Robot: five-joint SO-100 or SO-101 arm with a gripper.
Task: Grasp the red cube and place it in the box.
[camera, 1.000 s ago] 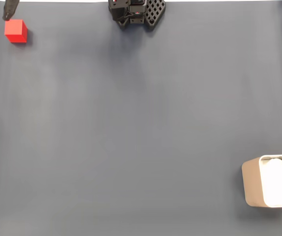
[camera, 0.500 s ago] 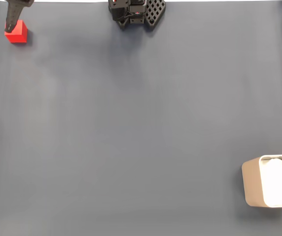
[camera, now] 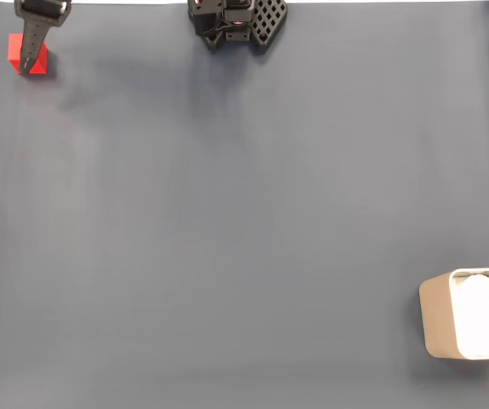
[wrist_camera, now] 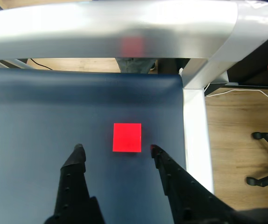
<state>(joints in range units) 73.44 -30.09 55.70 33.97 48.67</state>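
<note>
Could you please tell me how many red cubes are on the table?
1. The small matte red cube lies in the fixed view's top-left corner, partly behind the black pincer; in the wrist view it sits just ahead of the open fingertips.

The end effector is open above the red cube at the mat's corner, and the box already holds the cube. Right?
Not quite. The red cube lies on the mat, as the wrist view shows, ahead of the open end effector. The box holds only white padding.
</note>
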